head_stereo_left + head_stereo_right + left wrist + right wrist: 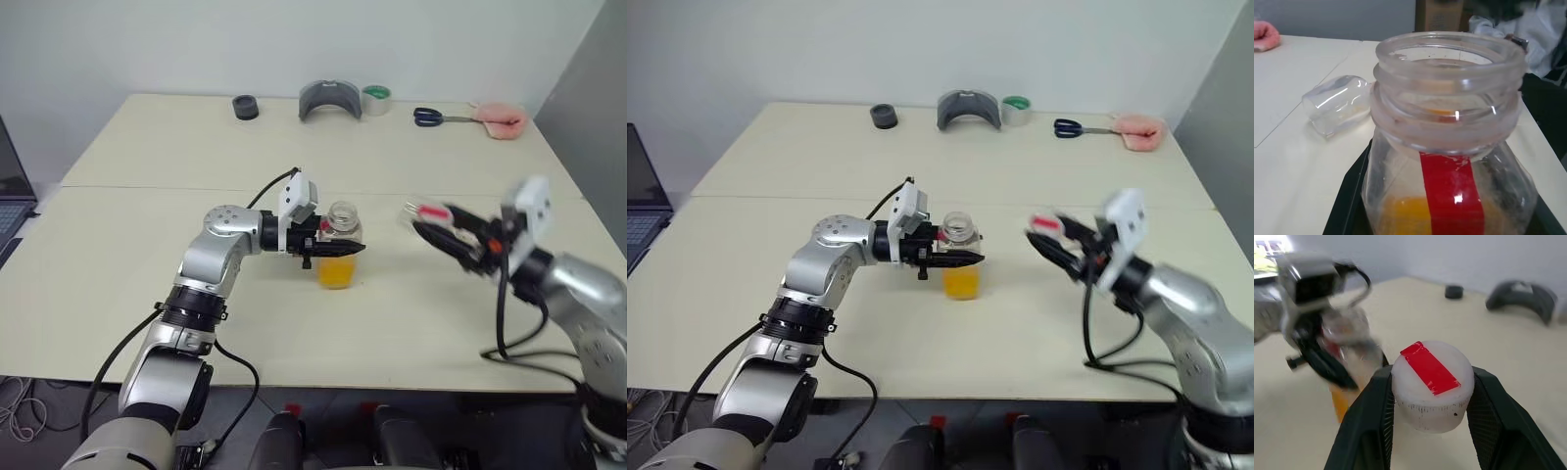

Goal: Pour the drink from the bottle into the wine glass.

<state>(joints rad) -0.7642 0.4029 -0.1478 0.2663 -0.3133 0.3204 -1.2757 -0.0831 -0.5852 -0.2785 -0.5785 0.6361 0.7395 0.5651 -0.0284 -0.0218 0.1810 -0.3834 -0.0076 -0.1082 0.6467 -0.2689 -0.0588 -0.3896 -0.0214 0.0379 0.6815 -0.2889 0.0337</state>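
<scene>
The bottle (340, 247) stood upright near the middle of the table (157, 176), open at the neck, with the drink (336, 273) filling only its lower part and a red strip (1452, 196) running down its side. The left gripper (338, 249) was clenched on the bottle just below the shoulders, reaching in from the bottle's nine o'clock. The cap (1431, 384), white with a red patch on top, was off the bottle and grasped between the fingers of the right gripper (431, 223), which hung in the air at the bottle's three o'clock, well apart from it and blurred in the head views. In the left wrist view a clear glass (1337, 105) lay on its side on the table beyond the bottle; whether it had a stem could not be told, and the right gripper partly hid it in the head views. Along the far edge, at about twelve o'clock from the bottle, lay a grey curved thing (330, 100) with a tape roll (376, 99) just beside it; a small black ring (245, 107) sat toward eleven o'clock, and scissors (441, 117) and a pink cloth (501, 120) toward one o'clock. A laptop (12, 186) showed at the table's left end. The bottle stood between the two grippers.
</scene>
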